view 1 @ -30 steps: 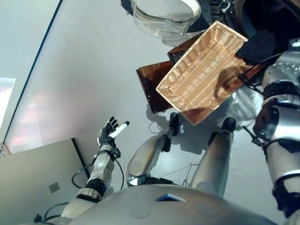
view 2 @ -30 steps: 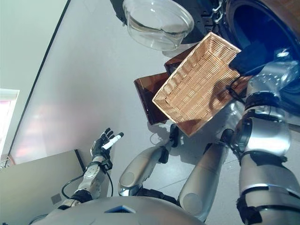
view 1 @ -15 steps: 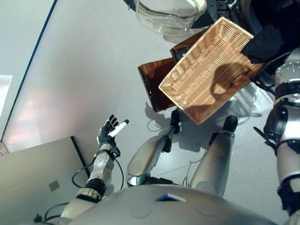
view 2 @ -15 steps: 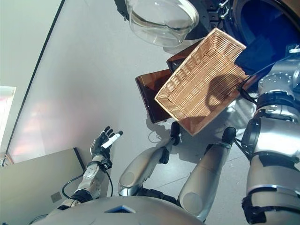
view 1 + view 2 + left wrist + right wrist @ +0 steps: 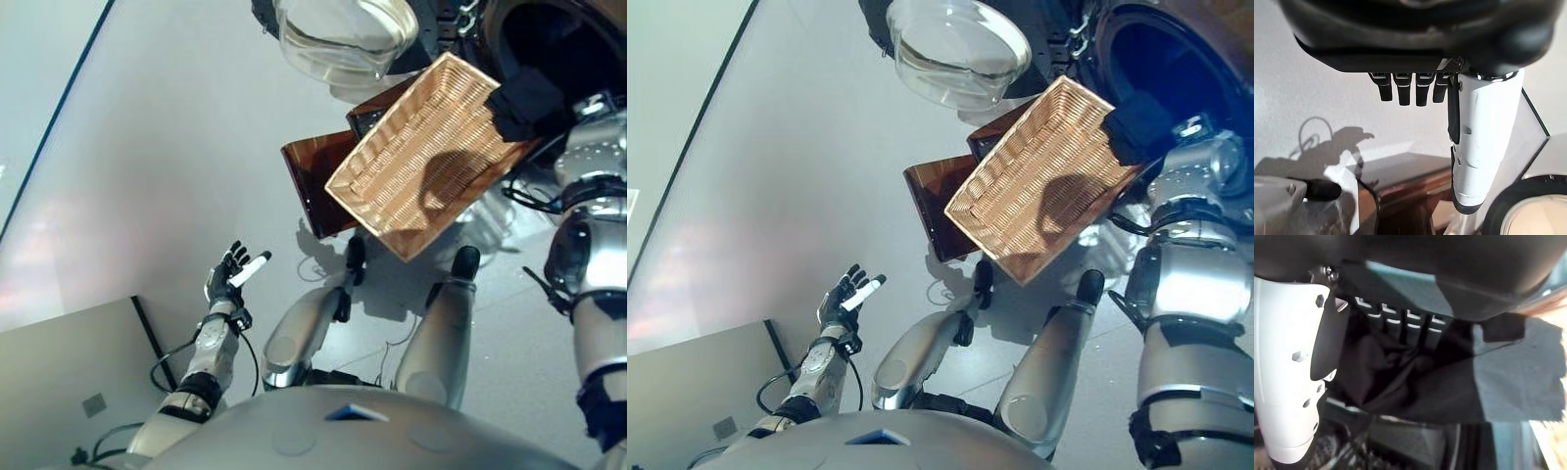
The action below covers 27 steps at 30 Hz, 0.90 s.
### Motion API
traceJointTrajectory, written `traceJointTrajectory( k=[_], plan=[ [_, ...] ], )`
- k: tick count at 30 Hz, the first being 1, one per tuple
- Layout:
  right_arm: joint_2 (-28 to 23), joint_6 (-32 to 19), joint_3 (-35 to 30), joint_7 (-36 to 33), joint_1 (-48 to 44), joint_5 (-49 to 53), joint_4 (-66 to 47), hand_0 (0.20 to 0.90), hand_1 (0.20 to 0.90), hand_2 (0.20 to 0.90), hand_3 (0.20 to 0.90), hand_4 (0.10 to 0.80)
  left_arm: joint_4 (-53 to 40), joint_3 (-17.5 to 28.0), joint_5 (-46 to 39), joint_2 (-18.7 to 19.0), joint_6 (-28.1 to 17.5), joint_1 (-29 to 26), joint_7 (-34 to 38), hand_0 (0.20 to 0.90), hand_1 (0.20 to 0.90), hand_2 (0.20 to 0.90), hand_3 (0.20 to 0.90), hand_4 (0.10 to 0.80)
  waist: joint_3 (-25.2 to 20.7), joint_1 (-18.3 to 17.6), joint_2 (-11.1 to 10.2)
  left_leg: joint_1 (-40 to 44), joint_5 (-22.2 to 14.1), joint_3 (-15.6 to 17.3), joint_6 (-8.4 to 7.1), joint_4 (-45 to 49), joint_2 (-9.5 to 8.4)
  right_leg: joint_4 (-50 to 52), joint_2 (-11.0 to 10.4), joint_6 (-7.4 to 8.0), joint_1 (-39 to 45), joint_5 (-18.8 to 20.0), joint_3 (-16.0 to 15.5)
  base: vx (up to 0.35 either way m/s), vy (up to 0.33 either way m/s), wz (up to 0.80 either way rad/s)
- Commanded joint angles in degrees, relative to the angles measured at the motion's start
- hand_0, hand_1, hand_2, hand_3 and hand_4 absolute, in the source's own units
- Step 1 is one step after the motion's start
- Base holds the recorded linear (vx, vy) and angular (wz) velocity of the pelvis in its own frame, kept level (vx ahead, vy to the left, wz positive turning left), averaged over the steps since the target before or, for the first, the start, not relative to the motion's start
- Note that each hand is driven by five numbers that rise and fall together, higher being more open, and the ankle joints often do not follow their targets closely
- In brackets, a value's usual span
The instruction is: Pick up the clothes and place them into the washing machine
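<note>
Since a second ago, my right hand carried the dark cloth, fingers now opening on it, closer to the washer opening upper right; left hand hangs open over grey floor.

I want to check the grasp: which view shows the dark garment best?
The right wrist view: the dark garment fills it, at the spread fingers of the right hand. Both eye views show only a small dark bundle by the washer opening; the left wrist view shows none.
</note>
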Motion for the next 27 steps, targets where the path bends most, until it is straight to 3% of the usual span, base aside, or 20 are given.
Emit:
traceJointTrajectory(
  k=[1, 13, 14, 15, 16, 18, 19, 20, 21, 26, 27],
  plan=[
    [0.2, -5.72, 6.26, 3.47, -6.81, -4.49, -5.28, 0.9, 0.9, 0.9, 0.9, 0.8, 3.55, -0.26, -1.98, 4.83, -1.65, -1.58, 0.5, 0.9, 0.9, 0.9, 0.9, 0.8, -5.89, 1.88, -4.56, -0.46, -2.38, -1.78, -4.05, 0.79, -1.88, -9.37, 1.4, -0.55, 4.8, 4.58, -0.8, -0.031, -0.027, -0.04],
    [12.82, -5.9, 4.36, 4.4, 4.62, -5.88, -8.03, 0.9, 0.9, 0.9, 0.9, 0.8, 7.91, 2.54, -0.42, 5.51, -1.0, -4.01, 1.51, 0.9, 0.9, 0.9, 0.9, 0.8, -4.42, 0.48, -9.89, 1.08, -2.32, -2.29, -3.68, 0.46, -0.98, -14.32, 2.13, -0.73, 9.15, 7.08, -0.74, 0.004, -0.022, -0.04],
    [14.11, -3.94, 6.54, 3.35, 8.0, -13.16, -7.33, 0.9, 0.9, 0.9, 0.9, 0.8, 8.32, 3.29, 0.51, 5.63, -1.05, -4.06, 2.09, 0.9, 0.9, 0.9, 0.9, 0.8, -4.26, 0.05, -11.17, 2.1, -2.68, -2.47, -3.59, 0.29, -0.78, -15.07, 2.2, -0.68, 10.59, 7.14, -0.84, 0.032, -0.035, -0.03],
    [14.17, -3.9, 6.52, 3.23, 8.01, -13.28, -7.44, 0.9, 0.9, 0.9, 0.9, 0.8, 8.3, 3.33, 0.53, 5.63, -1.05, -4.06, 2.1, 0.9, 0.9, 0.9, 0.9, 0.8, -4.28, 0.01, -11.18, 1.94, -2.35, -2.48, -3.57, 0.2, -0.79, -15.33, 2.19, -0.68, 10.53, 7.54, -0.85, 0.027, -0.075, -0.03],
    [13.66, -0.75, 10.64, 2.31, 9.47, -22.28, -6.5, 0.9, 0.9, 0.9, 0.9, 0.8, 9.22, 4.52, 1.69, 6.65, -0.92, -5.16, 2.31, 0.9, 0.9, 0.9, 0.9, 0.8, -4.02, -0.3, -12.52, 2.59, -2.43, -2.61, -3.66, -0.09, -0.38, -16.22, 2.22, -0.59, 11.6, 7.76, -1.08, -0.02, -0.038, 0.01],
    [14.72, 0.24, 12.65, 2.45, 10.7, -26.47, -7.51, 0.9, 0.9, 0.9, 0.9, 0.8, 9.22, 4.95, 2.16, 6.9, -0.91, -5.52, 2.65, 0.9, 0.9, 0.9, 0.9, 0.8, -3.89, -0.38, -13.27, 2.64, -2.02, -2.62, -3.64, -0.29, -0.32, -16.75, 2.2, -0.54, 11.79, 8.46, -1.19, -0.014, -0.059, 0.05],
    [13.39, 3.03, 19.15, 2.94, 11.01, -37.77, -8.43, 0.9, 0.9, 0.9, 0.9, 0.8, 9.23, 5.99, 3.13, 7.93, -0.75, -5.57, 2.27, 0.9, 0.9, 0.9, 0.9, 0.8, -3.45, -0.47, -14.66, 2.8, -2.02, -2.74, -3.59, -0.17, -0.15, -17.11, 2.4, -0.56, 12.12, 8.65, -1.35, -0.015, -0.06, 0.01],
    [13.4, 3.05, 19.16, 2.92, 10.97, -37.79, -8.45, 0.9, 0.9, 0.9, 0.9, 0.8, 9.23, 6.02, 3.14, 7.92, -0.75, -5.6, 2.28, 0.9, 0.9, 0.9, 0.9, 0.8, -3.54, -0.49, -14.69, 2.62, -1.84, -2.74, -3.58, -0.24, -0.17, -17.26, 2.39, -0.54, 11.99, 8.87, -1.35, -0.024, -0.076, -0.01],
    [13.13, 4.05, 24.17, 5.06, 11.84, -44.48, -10.6, 0.9, 0.9, 0.9, 0.9, 0.8, 8.32, 6.38, 3.29, 8.47, -0.69, -5.17, 1.93, 0.9, 0.9, 0.9, 0.9, 0.8, -2.82, -0.41, -15.88, 2.62, -1.89, -2.83, -3.49, 0.11, 0.09, -17.35, 2.6, -0.59, 12.28, 9.11, -1.42, -0.018, -0.032, 0.01],
    [11.38, 5.36, 29.13, 5.78, 11.98, -53.43, -12.56, 0.9, 0.9, 0.9, 0.9, 0.8, 7.89, 7.07, 3.79, 9.26, -0.44, -4.8, 1.17, 0.9, 0.9, 0.9, 0.9, 0.8, -1.85, -0.4, -18.02, 1.77, -1.34, -3.32, -3.52, 0.42, 0.73, -17.72, 3.09, -0.66, 11.86, 9.62, -1.88, -0.01, -0.043, 0.01],
    [9.36, 6.59, 32.28, 4.15, 11.0, -61.84, -12.24, 0.9, 0.9, 0.9, 0.9, 0.8, 7.78, 7.33, 3.89, 9.47, -0.24, -4.76, 1.13, 0.9, 0.9, 0.9, 0.9, 0.8, -0.87, -0.31, -19.13, 1.55, -1.13, -3.7, -3.68, 0.59, 1.14, -17.57, 3.53, -0.77, 11.96, 9.54, -2.21, -0.009, -0.033, -0.02]
  ],
)
